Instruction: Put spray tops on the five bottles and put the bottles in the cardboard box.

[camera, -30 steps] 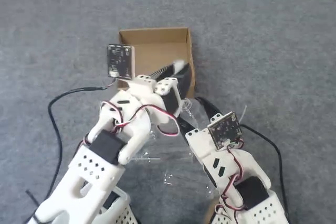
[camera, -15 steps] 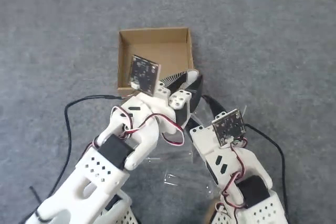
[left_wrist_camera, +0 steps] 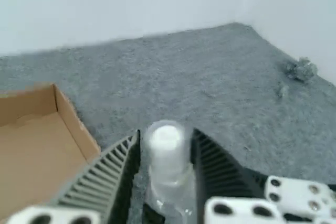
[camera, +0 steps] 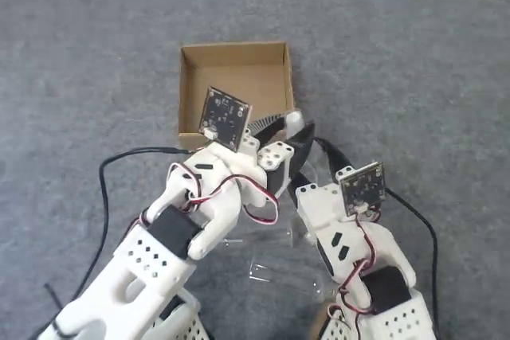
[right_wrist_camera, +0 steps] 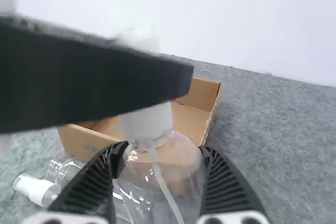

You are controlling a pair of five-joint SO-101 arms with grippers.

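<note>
The bottle [right_wrist_camera: 157, 177] is clear, thin plastic and looks empty, so I judge it light, slippery and easy to dent. It stands between the right fingers [right_wrist_camera: 89, 187], which are clamped on its shoulder. This is a good place to hold, because the wall is stiffer there. The white top [left_wrist_camera: 167, 148] sits on the neck, between the left fingers [left_wrist_camera: 113, 174], which are opening. It is small and hard, good for twisting. The box [camera: 231, 48] lies just beyond the left fingers on the desk [camera: 414, 77].
</note>
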